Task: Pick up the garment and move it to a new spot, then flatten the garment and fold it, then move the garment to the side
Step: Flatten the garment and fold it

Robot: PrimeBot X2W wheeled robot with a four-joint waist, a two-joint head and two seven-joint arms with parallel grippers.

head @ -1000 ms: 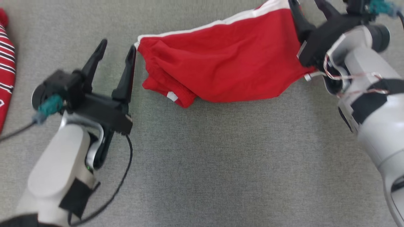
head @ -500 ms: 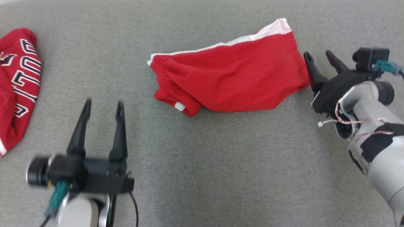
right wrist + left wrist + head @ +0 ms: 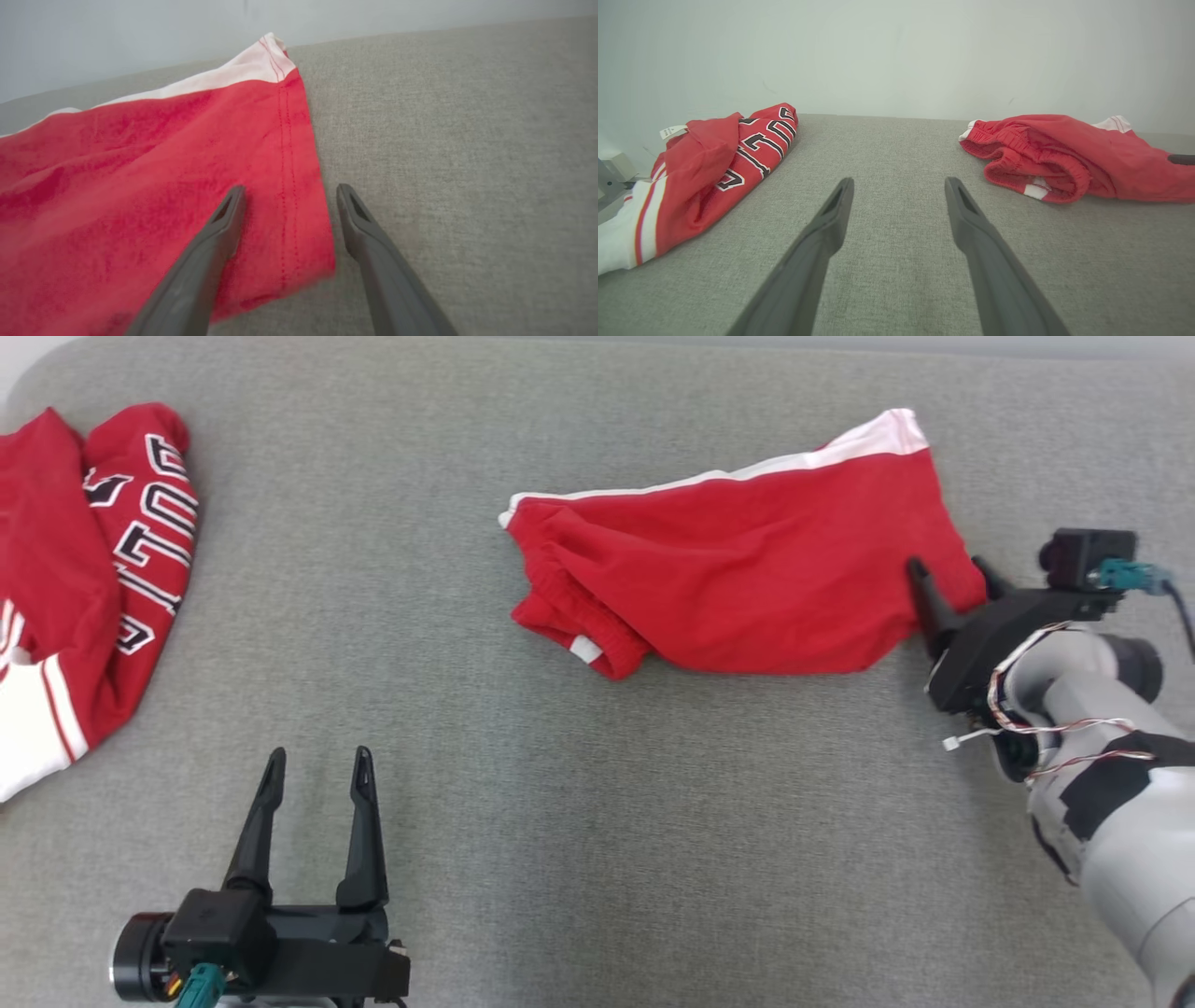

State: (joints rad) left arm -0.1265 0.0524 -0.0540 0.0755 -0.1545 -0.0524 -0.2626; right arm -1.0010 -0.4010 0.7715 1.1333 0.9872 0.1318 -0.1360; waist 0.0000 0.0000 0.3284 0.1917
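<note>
Task item: the red shorts [image 3: 747, 588], with a white stripe along their far side, lie folded over and rumpled on the grey bench [image 3: 597, 821]. In the head view they are right of centre and toward the far edge.
Ends: the gathered waistband points left and the stitched leg hem points right. A small white patch shows at the near left corner.
Right side: the right gripper [image 3: 948, 574] is at the leg hem with its jaws wide apart, holding nothing. In the right wrist view one finger is over the red cloth and the other over bare bench just past the hem. Whether either finger touches the cloth cannot be told.
Left side: the left gripper [image 3: 318, 761] sits low at the near left, well apart from the red shorts. Its jaws are spread wide and empty, with the fingers pointing away over bare bench.
Far left: a red jersey [image 3: 103, 569] with black-and-white lettering and white trim lies bunched at the bench's left edge, well apart from the red shorts.
Behind: a plain pale wall [image 3: 896, 56] rises past the bench in the wrist views.
</note>
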